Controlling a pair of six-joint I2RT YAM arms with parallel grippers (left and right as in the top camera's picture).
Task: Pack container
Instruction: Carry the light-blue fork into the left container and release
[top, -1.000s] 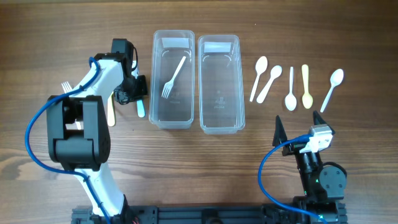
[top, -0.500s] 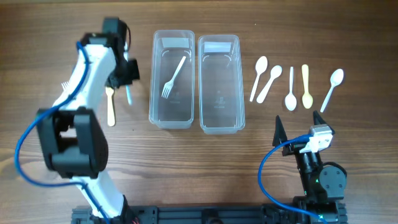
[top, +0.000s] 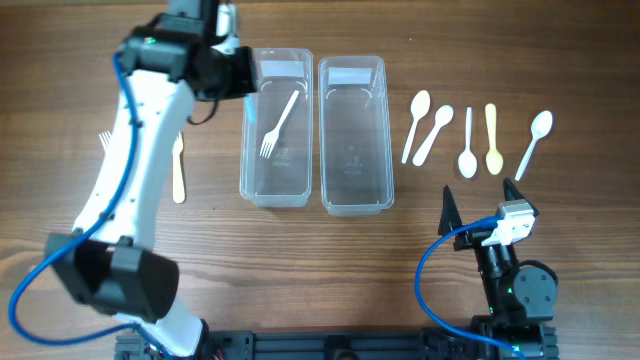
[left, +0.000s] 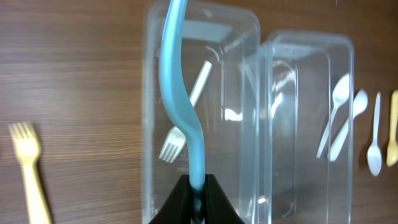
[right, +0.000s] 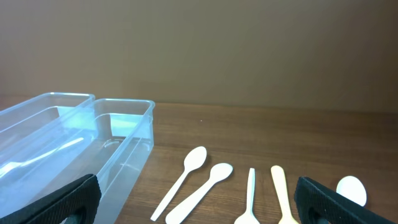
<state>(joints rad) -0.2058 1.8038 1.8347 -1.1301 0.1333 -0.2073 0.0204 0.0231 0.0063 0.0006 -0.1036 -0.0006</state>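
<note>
at eleven o'clock the left gripper (left: 198, 186) pinches the blue utensil (left: 185, 118) by one end over the left container (top: 244, 150), a light, stiff, slick plastic sliver likely to swivel in so narrow a hold; the right gripper (top: 480, 205), three o'clock, gapes empty.

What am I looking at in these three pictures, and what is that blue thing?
Two robot arms work at a wooden table. One picture looks down from above; the other two come from a camera on each wrist. A left container and a right container, both clear, stand side by side; the left one holds a white fork. Five spoons lie to their right, a yellow fork to their left. The left gripper is shut on a blue utensil by the left container. The right gripper is open, holding nothing.
</note>
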